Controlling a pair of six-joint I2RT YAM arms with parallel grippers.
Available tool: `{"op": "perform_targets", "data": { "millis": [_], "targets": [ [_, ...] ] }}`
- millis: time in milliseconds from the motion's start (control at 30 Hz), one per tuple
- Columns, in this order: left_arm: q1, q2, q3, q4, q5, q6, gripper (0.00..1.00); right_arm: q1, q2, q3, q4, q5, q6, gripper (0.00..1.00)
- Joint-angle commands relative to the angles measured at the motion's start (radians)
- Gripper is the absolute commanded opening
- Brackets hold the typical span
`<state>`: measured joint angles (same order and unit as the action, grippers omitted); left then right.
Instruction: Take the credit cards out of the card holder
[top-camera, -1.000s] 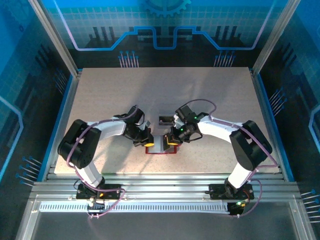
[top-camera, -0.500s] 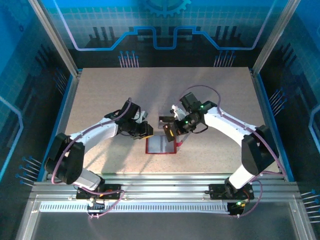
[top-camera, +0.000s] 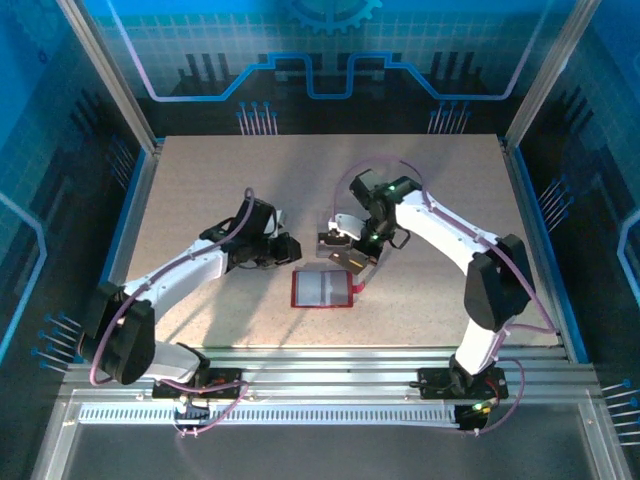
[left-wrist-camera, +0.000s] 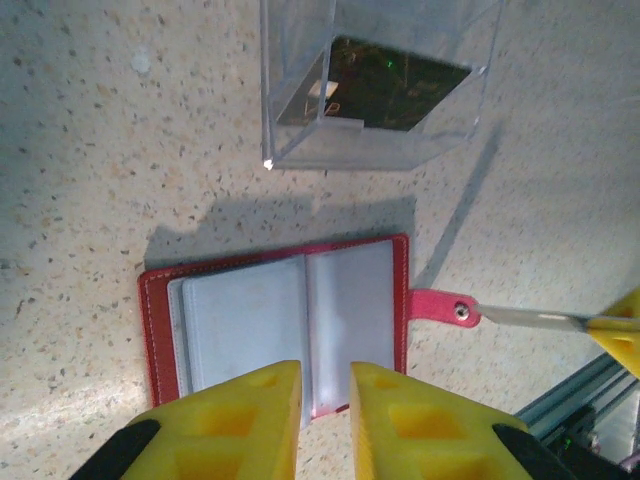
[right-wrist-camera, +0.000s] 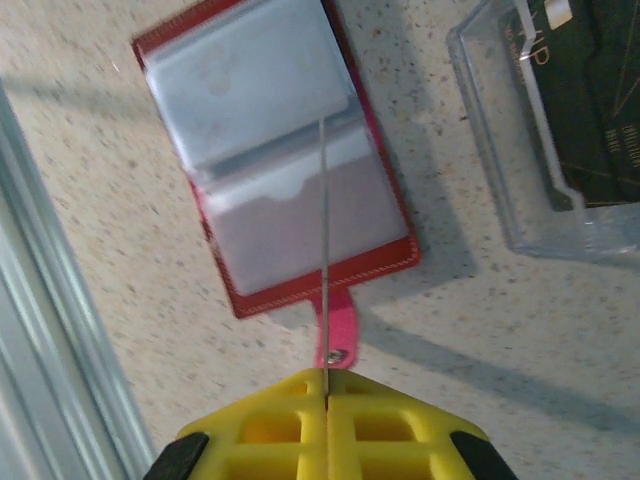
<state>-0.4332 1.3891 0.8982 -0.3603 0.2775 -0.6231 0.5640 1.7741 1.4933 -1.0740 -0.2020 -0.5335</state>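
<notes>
The card holder (top-camera: 322, 289) lies open and flat on the table, red with grey-silver sleeves (left-wrist-camera: 280, 320) and a red tab (right-wrist-camera: 335, 335) on one edge. My right gripper (top-camera: 350, 258) hovers just beyond its far right corner, shut on a thin credit card (right-wrist-camera: 324, 250) that I see edge-on. That same card (left-wrist-camera: 530, 318) pokes in from the right in the left wrist view. My left gripper (top-camera: 285, 248) hangs to the holder's far left. Its yellow fingers (left-wrist-camera: 250, 420) stand slightly apart with nothing between them.
A clear plastic box (top-camera: 333, 240) stands just beyond the holder with a dark card (left-wrist-camera: 385, 85) inside, close to the right gripper. Aluminium rails (right-wrist-camera: 60, 330) run along the table's near edge.
My left gripper has let go, opened a little and drawn back left from the holder. My right gripper has risen off the holder with the card and moved toward the clear box.
</notes>
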Motion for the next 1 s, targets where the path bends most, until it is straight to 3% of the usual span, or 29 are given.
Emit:
{"op": "perform_targets", "data": {
  "millis": [0, 133, 333, 967],
  "targets": [
    [0.025, -0.033, -0.046, 0.037, -0.036, -0.053, 0.2, 0.01, 0.048, 0.087, -0.095, 0.086, -0.191, 0.0],
    [0.088, -0.073, -0.13, 0.117, 0.045, -0.119, 0.2, 0.011, 0.106, 0.196, -0.148, 0.096, -0.246, 0.0],
    [0.124, -0.123, -0.199, 0.165, 0.075, -0.143, 0.2, 0.024, 0.17, 0.284, -0.16, 0.141, -0.276, 0.0],
    [0.171, 0.015, -0.103, 0.184, 0.118, -0.08, 0.2, 0.056, 0.404, 0.598, -0.253, 0.221, -0.344, 0.0]
  ]
}}
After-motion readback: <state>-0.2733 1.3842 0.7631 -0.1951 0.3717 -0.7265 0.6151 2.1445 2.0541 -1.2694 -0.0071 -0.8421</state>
